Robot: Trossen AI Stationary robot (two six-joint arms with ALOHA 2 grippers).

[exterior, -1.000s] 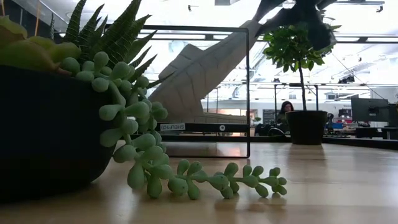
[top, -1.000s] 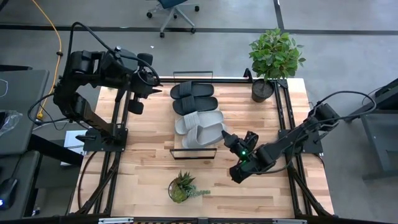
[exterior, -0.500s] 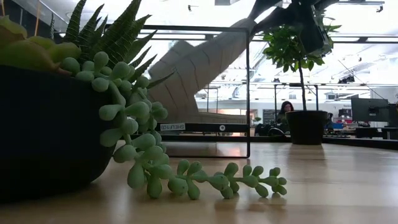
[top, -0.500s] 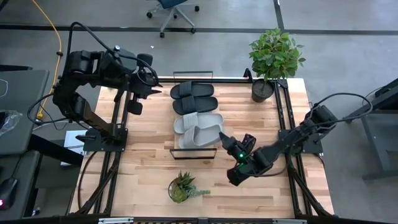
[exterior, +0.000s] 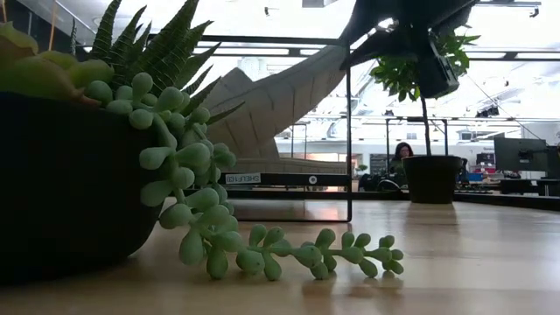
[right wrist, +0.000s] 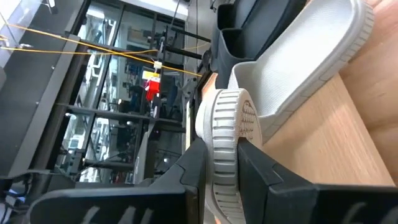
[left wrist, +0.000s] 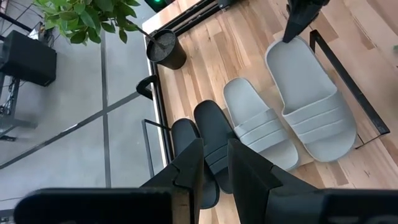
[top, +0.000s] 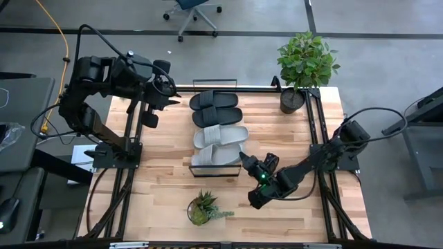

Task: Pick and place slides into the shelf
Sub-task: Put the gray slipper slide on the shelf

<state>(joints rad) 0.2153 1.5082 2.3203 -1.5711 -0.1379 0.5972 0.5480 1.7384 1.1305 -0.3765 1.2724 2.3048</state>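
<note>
From above you are seeing three slides already lying on the shelf (top: 197, 168) while the right end effector (top: 243, 158) is gripping the fourth grey slide (top: 218, 153) at its 4 o'clock end; in its wrist view, its fingers (right wrist: 194, 163) are clamping that rim.

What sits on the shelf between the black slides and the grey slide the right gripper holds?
The other grey slide, lying flat, shown in the high view. The right gripper grips the last grey slide by its edge.
</note>
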